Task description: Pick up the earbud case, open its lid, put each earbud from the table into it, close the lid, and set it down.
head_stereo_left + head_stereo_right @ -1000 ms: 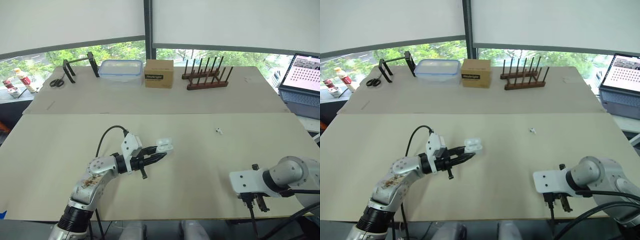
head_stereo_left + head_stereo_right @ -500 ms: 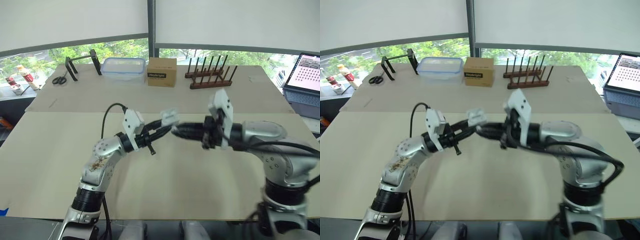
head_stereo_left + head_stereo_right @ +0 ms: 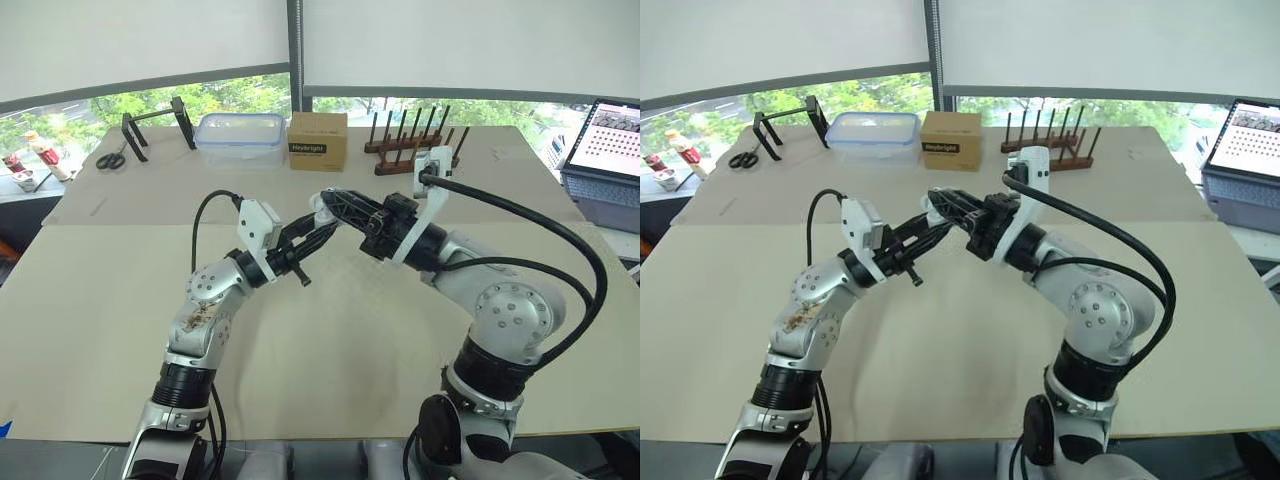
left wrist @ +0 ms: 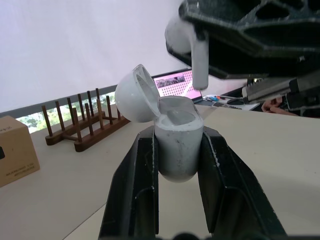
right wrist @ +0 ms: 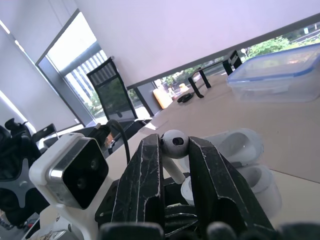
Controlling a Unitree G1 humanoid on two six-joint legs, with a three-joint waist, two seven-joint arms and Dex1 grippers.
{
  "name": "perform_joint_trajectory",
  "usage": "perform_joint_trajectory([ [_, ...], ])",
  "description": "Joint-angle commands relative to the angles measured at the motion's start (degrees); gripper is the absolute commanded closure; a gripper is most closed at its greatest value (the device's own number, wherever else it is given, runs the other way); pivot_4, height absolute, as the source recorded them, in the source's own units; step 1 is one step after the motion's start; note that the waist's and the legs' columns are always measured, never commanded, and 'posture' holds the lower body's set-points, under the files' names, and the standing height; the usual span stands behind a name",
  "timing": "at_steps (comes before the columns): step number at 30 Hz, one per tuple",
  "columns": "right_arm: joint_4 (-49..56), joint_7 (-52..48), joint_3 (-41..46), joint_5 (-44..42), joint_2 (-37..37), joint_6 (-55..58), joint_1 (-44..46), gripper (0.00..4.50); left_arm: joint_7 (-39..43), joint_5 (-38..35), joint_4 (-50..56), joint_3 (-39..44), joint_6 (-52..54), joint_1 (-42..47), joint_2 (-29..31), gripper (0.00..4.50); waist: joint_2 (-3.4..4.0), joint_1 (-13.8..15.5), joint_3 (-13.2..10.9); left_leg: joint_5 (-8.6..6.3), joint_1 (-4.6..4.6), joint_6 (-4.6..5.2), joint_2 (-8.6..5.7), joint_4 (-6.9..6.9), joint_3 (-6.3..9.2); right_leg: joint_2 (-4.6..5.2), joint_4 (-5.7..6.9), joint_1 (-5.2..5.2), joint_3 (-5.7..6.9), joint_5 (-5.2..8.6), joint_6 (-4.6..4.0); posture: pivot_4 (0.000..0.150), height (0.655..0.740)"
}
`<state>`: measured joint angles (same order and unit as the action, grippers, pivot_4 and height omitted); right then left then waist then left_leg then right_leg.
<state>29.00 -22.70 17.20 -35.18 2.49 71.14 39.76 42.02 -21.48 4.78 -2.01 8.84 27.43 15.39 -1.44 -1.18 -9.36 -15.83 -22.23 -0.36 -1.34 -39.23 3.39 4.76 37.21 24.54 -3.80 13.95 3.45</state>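
The left gripper point(image 3: 306, 238) is clamped on the lower body of the white earbud case point(image 4: 178, 150), one black finger on each side, holding it in the air above the middle of the worktop point(image 3: 110, 300). The case stands roughly upright between the fingers, and its lid point(image 4: 136, 95) is swung open and tilted back on its hinge. The right gripper point(image 3: 336, 203) reaches in from the other side and meets the left one tip to tip; its two fingers are closed on a white earbud point(image 5: 174, 142), pinching the rounded head. In the left wrist view the earbud's stem points down towards the open mouth of the case and hangs just above it, not touching. Along the far side of the worktop stand a black metal stand point(image 3: 155, 125) with scissors point(image 3: 111, 159) beside it, a clear plastic container point(image 3: 241, 134), a cardboard box point(image 3: 318, 141) and a wooden peg rack point(image 3: 415, 150). A laptop point(image 3: 610, 140) sits off the right edge.
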Motion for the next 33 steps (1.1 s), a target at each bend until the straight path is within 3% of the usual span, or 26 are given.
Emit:
perform_joint_trajectory([
  [1,0.42,1.21,-2.53,-0.80,-0.45,-4.68,-1.06,4.14,-0.80,-0.37,3.14,0.29,-0.52,0.96,-0.13,3.94,0.00,-0.05,0.00,0.00,0.00,0.00,0.00,0.00,0.00,0.00,0.00,0.00,0.00,0.00,0.00,0.150,0.7400],
  [24,-0.96,6.85,-15.31,1.16,-6.19,-15.27,-8.80,4.14,-1.78,1.66,3.03,-0.17,-2.51,0.99,-0.28,3.94,0.00,-0.78,0.00,0.00,0.01,0.00,0.04,0.03,0.00,-0.05,-0.04,-0.02,0.00,0.00,0.00,0.150,0.7400],
  [26,-1.00,7.97,-15.89,3.02,-7.03,-16.55,-8.92,3.10,-1.76,1.95,3.10,-0.32,-2.66,0.90,-0.41,3.94,0.00,-0.91,0.00,0.00,0.01,0.00,0.04,0.03,0.00,-0.05,-0.04,-0.02,0.00,0.00,0.00,0.150,0.7400],
  [33,0.16,9.49,-14.74,3.55,-10.08,-18.42,-9.23,0.76,-1.70,2.30,3.51,-0.24,-2.40,-0.14,0.10,3.94,0.00,-0.92,0.00,0.00,0.01,0.00,0.03,0.05,0.01,-0.04,-0.06,-0.04,0.00,0.00,0.00,0.150,0.7400],
])
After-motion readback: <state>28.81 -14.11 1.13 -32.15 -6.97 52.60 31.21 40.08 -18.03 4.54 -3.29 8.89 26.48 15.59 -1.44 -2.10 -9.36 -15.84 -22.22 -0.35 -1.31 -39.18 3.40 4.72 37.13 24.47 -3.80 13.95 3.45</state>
